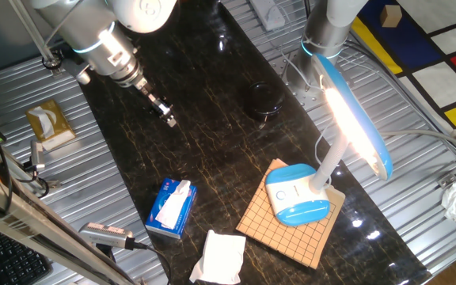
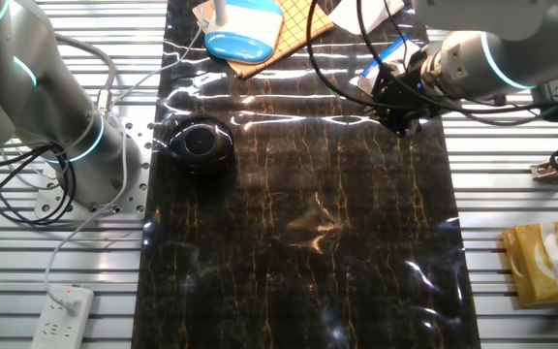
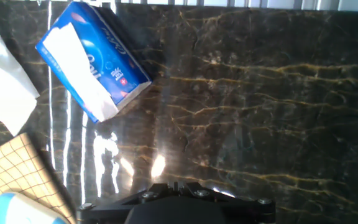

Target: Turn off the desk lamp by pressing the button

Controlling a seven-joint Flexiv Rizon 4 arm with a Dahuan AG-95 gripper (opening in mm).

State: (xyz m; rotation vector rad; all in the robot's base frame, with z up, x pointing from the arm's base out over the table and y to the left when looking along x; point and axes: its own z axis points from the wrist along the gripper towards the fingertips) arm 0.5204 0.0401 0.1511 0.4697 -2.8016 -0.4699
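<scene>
The desk lamp stands on a wooden grid board [image 1: 290, 231] at the near right; its white and sky-blue oval base [image 1: 295, 198] faces up and its long head [image 1: 356, 119] is lit. The button [image 1: 284, 193] is a small round mark on the base's white top. The base also shows at the top of the other fixed view [image 2: 244, 39] and at the bottom left corner of the hand view [image 3: 17, 210]. My gripper [image 1: 169, 119] hangs above the black marble-patterned mat, well left of and behind the lamp, with fingers shut and empty. It also shows in the other fixed view [image 2: 402, 124] and the hand view [image 3: 174, 186].
A blue tissue pack [image 1: 170, 207] [image 3: 89, 59] and a white tissue [image 1: 220, 257] lie left of the board. A black round object [image 1: 262, 100] sits behind the lamp. A yellow-brown tissue box [image 1: 50, 123] is off the mat. A second arm's base [image 1: 327, 32] stands behind.
</scene>
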